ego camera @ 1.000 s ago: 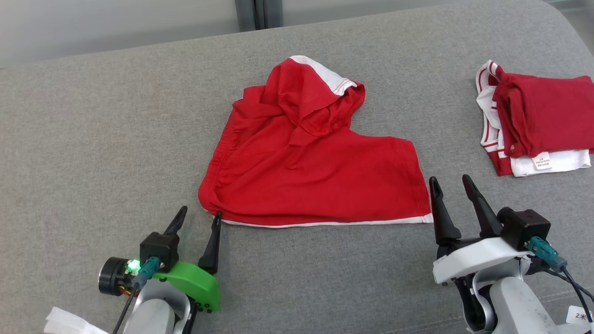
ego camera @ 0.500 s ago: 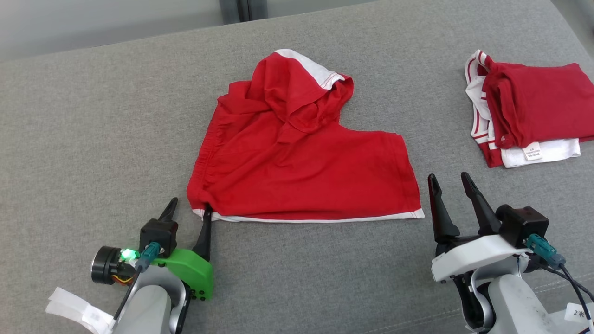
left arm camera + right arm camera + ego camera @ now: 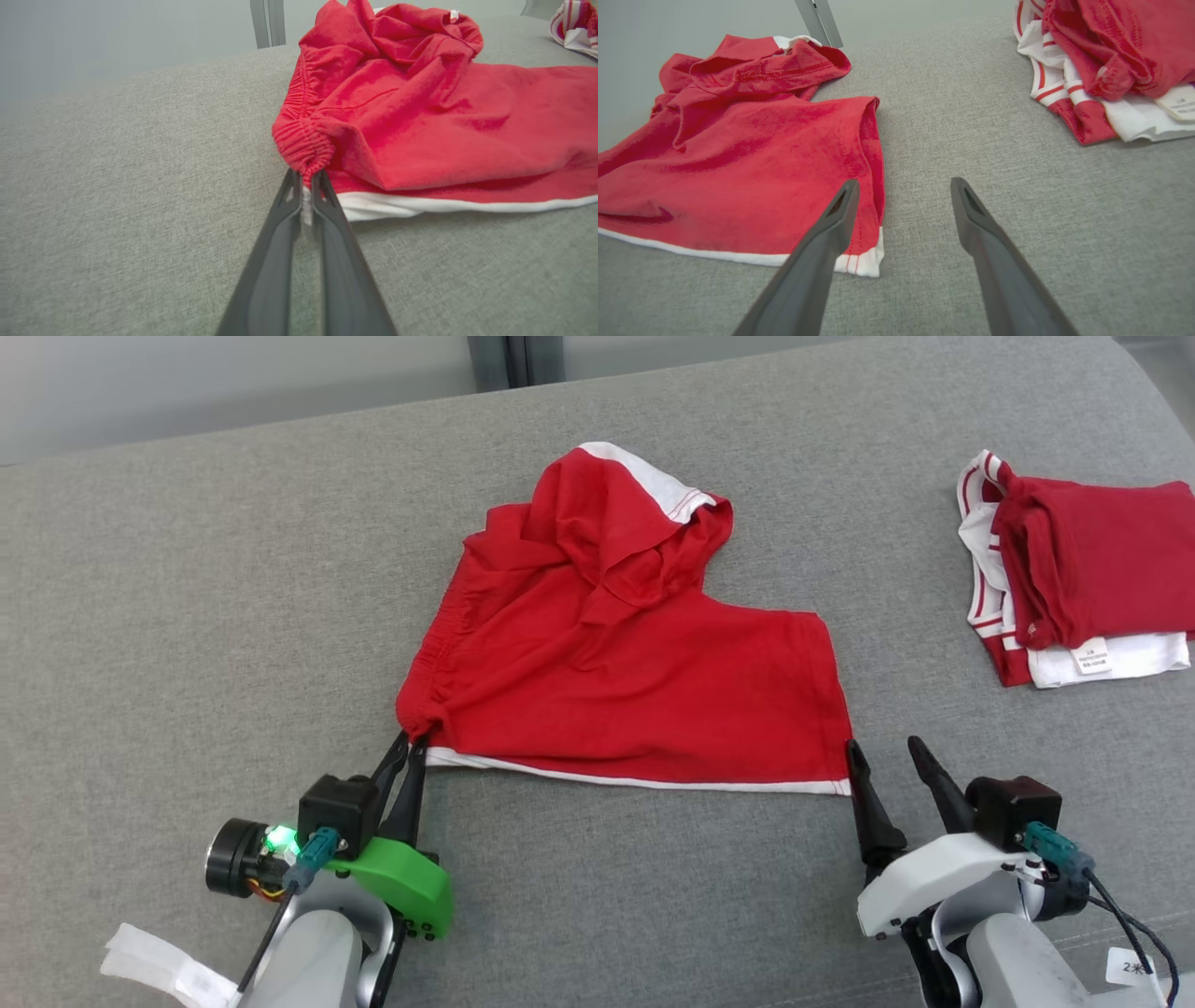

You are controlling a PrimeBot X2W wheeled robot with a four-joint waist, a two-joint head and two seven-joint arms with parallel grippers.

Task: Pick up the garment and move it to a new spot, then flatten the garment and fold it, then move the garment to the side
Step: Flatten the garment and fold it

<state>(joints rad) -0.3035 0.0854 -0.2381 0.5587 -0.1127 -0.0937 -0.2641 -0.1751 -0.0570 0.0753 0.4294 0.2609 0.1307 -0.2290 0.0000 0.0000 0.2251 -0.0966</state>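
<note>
A red garment [image 3: 616, 663] with white trim lies crumpled on the grey cushion, its far part bunched up. My left gripper [image 3: 409, 742] is shut on the garment's near left corner; in the left wrist view the gathered elastic waistband [image 3: 303, 147] is pinched between the two dark fingers [image 3: 280, 233]. My right gripper [image 3: 882, 747] stands open at the garment's near right corner. In the right wrist view its left finger [image 3: 831, 224] overlaps the white-hemmed corner [image 3: 866, 261], and the other finger is over bare cushion. The garment [image 3: 738, 154] spreads to the left there.
A pile of folded red and white clothes [image 3: 1074, 579] lies at the far right of the grey cushion [image 3: 187, 616]. The same pile [image 3: 1111, 70] shows at the upper right of the right wrist view. A pale wall and a dark post [image 3: 509, 359] are behind.
My left gripper has shut on the garment's near left corner. My right gripper has moved in towards the near right corner, still open. The head camera has shifted slightly.
</note>
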